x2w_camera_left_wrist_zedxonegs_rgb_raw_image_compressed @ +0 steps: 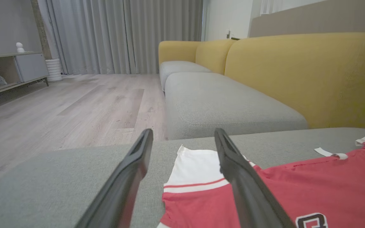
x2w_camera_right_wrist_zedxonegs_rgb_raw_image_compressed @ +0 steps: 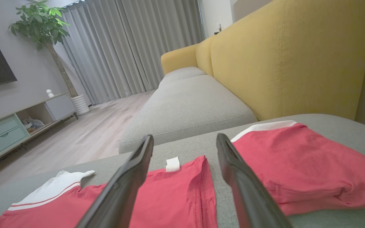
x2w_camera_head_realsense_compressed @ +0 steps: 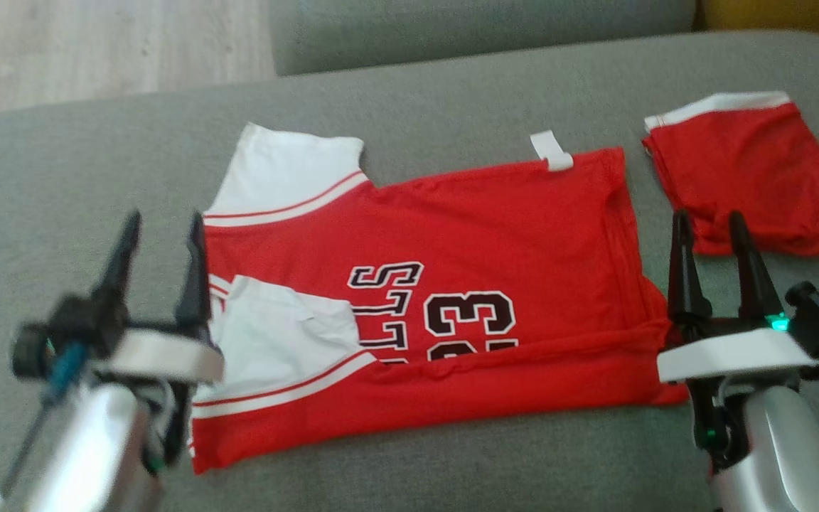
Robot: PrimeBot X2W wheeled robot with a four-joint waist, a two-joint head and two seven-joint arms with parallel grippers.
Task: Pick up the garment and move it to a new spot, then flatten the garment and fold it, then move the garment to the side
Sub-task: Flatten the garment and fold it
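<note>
The garment point(x2w_camera_head_realsense_compressed: 452, 235) is a red jersey with white sleeves and black lettering, spread sideways on the grey sofa seat point(x2w_camera_head_realsense_compressed: 409, 107), its near long edge folded up over the number. My left gripper point(x2w_camera_head_realsense_compressed: 161, 220) stands open just off the sleeve end, nothing between its fingers. My right gripper point(x2w_camera_head_realsense_compressed: 712, 222) is open too, at the hem end, clear of the cloth. The left wrist view shows the white sleeve point(x2w_camera_left_wrist_zedxonegs_rgb_raw_image_compressed: 198, 167) between and beyond my open left gripper point(x2w_camera_left_wrist_zedxonegs_rgb_raw_image_compressed: 184, 134). In the right wrist view the jersey hem point(x2w_camera_right_wrist_zedxonegs_rgb_raw_image_compressed: 182, 190) lies under my open right gripper point(x2w_camera_right_wrist_zedxonegs_rgb_raw_image_compressed: 185, 139).
A folded pair of red shorts point(x2w_camera_head_realsense_compressed: 751, 178) with a white waistband lies at the back right, close beside my right gripper, also the shorts point(x2w_camera_right_wrist_zedxonegs_rgb_raw_image_compressed: 296, 158). Yellow sofa backrest point(x2w_camera_right_wrist_zedxonegs_rgb_raw_image_compressed: 284, 63) runs along the right side. Wooden floor point(x2w_camera_left_wrist_zedxonegs_rgb_raw_image_compressed: 59, 107) lies beyond the seat's left edge.
</note>
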